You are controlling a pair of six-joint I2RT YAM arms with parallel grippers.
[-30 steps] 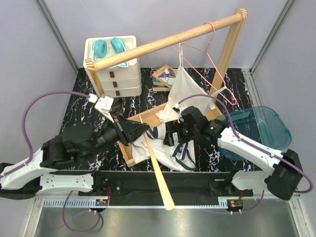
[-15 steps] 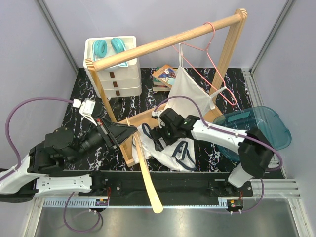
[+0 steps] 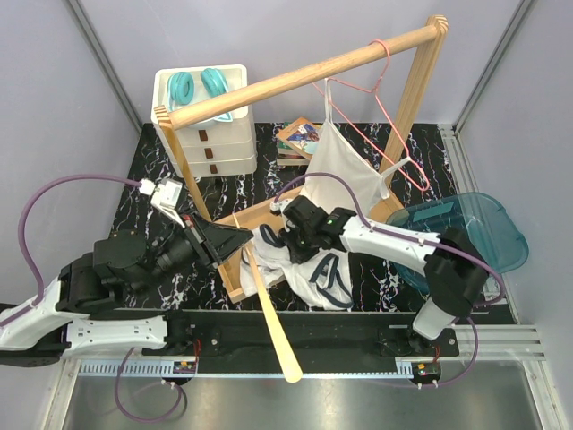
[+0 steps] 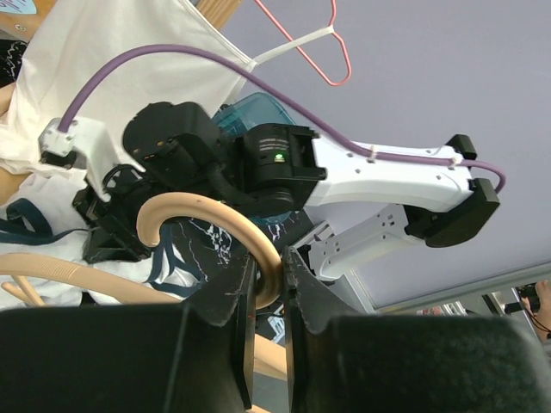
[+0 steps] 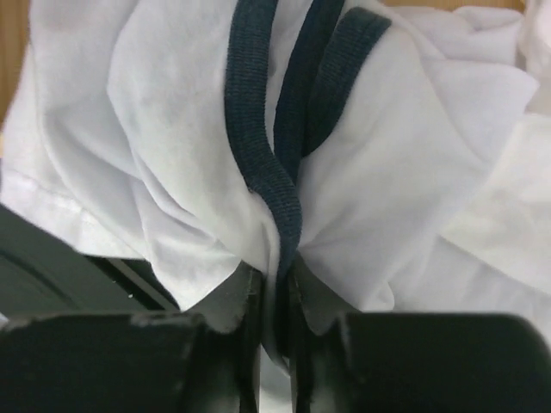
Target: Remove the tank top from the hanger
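- the white tank top with navy trim (image 3: 315, 276) is seen crumpled low at the middle of the black marbled table top (image 3: 148, 193). it lies partly in a shallow wooden tray (image 3: 264, 208) and is partly spilled over the tray's near-right side.
- a navy strap (image 5: 256, 163) of the tank top is pinched between the nearly closed jaws of the right gripper (image 5: 275, 288), with white folds bunched on either side.
- the pale wooden hanger (image 3: 271, 322) is held by its curved hook (image 4: 202, 206), which is clamped in the left gripper (image 4: 269, 271). one long arm of the hanger is pointed out past the table's near edge.
- a teal translucent bin (image 3: 488, 228) is set at the right edge, behind the right forearm. its contents cannot be made out.
- a white drawer unit (image 3: 215, 148) topped with teal headphones (image 3: 199, 87) is placed at the far left.
- a wooden rail (image 3: 295, 76) is spanned overhead, and a white camisole (image 3: 345, 166) is hung from it on a pink wire hanger (image 3: 376, 94).
- both arms are stretched toward the middle, with the grippers brought close together over the tray.
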